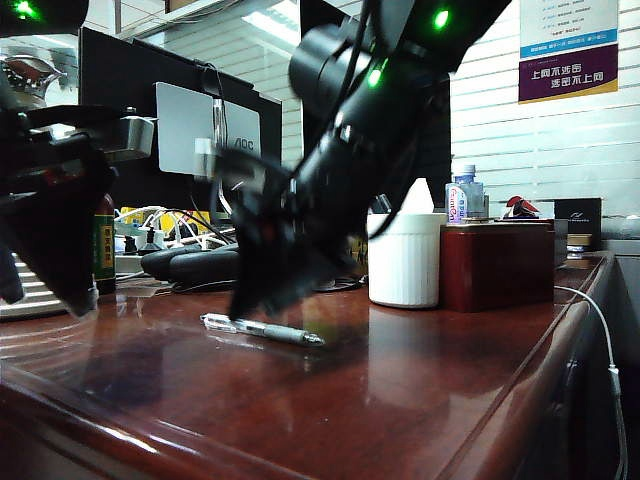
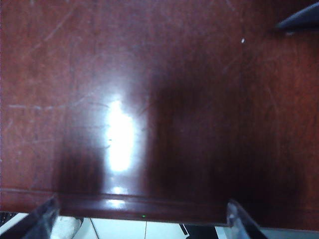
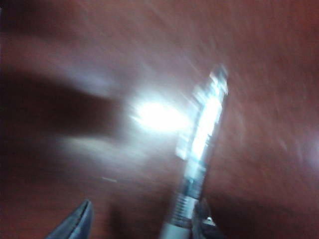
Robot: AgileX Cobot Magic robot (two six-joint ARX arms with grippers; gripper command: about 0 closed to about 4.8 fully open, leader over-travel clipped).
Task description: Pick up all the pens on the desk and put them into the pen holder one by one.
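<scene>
On the desk [image 1: 420, 400], a white-and-silver pen [image 1: 262, 329] lies flat near the middle, its long axis across the exterior view, tip to the right. Only the right wrist view shows its clear, shiny barrel [image 3: 199, 149] close up, blurred, between the right gripper's [image 3: 142, 221] spread fingers. The right gripper [image 1: 262, 290] hangs just above the pen. The left gripper [image 2: 144, 219], fingers wide apart, hovers over bare desk at left. Farther back stands the white ribbed holder [image 1: 405, 258], beside a dark red box [image 1: 497, 265].

Open tabletop [image 1: 400, 390] surrounds the white-and-silver pen [image 1: 262, 329]; the right hand [image 1: 262, 290] hangs just above it, the left hand [image 1: 60, 260] well aside; pen holder [image 1: 405, 262] and dark red box [image 1: 497, 266] block the back.
</scene>
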